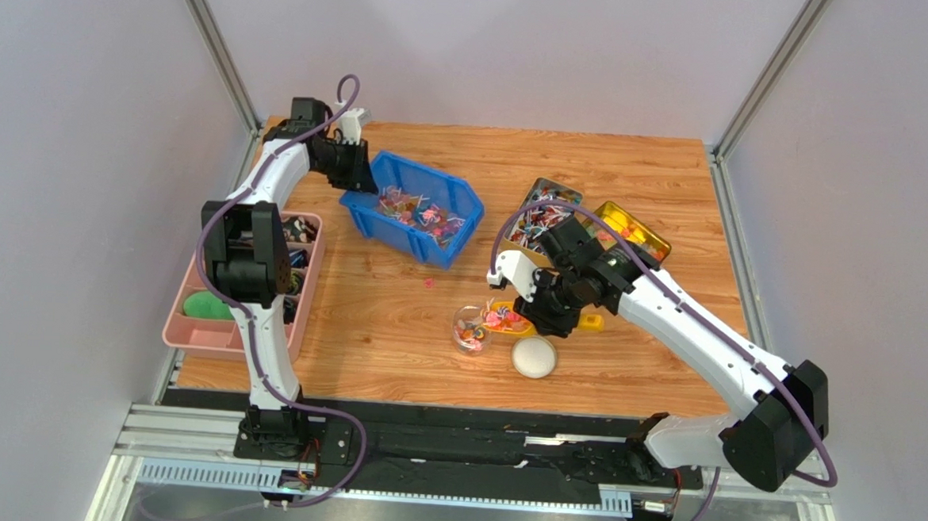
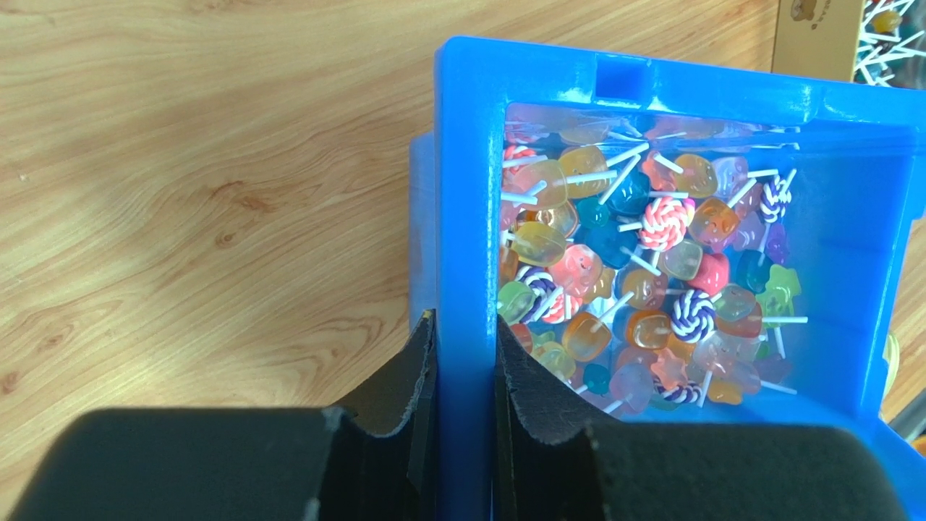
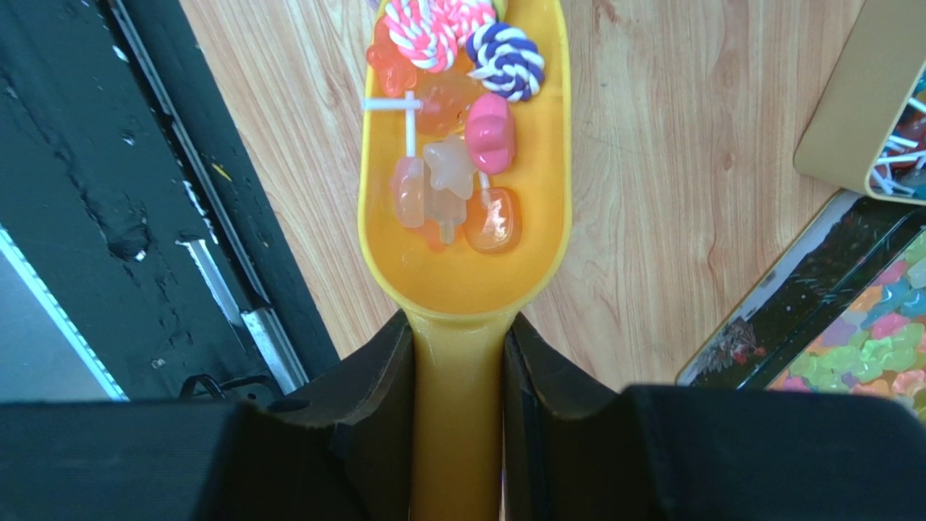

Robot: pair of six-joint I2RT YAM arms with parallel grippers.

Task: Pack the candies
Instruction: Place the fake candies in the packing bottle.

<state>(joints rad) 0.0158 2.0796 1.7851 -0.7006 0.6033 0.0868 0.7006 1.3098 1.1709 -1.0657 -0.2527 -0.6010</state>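
We see the bin [image 1: 393,235] of candies [image 2: 641,271] at eleven o'clock from the jar [image 1: 463,321], with our left gripper [image 2: 465,339] clamped over its wall. The scoop [image 1: 509,320], held in our right gripper [image 3: 457,339], carries candies at the jar's three o'clock. The lid [image 1: 534,357] lies at four, the tins [image 1: 637,232] at one and the tray [image 1: 208,334] at nine.

Blue plastic bin [image 2: 467,217] holds small translucent candies [image 2: 641,293] in orange, pink, yellow and teal, plus purple-white and pink-white spiral swirls. Yellow plastic scoop [image 3: 457,434] has the same mix, mostly orange and pink. Light-brown wood-grain tabletop [image 1: 629,174]; pink plastic tray [image 1: 179,317] at left.
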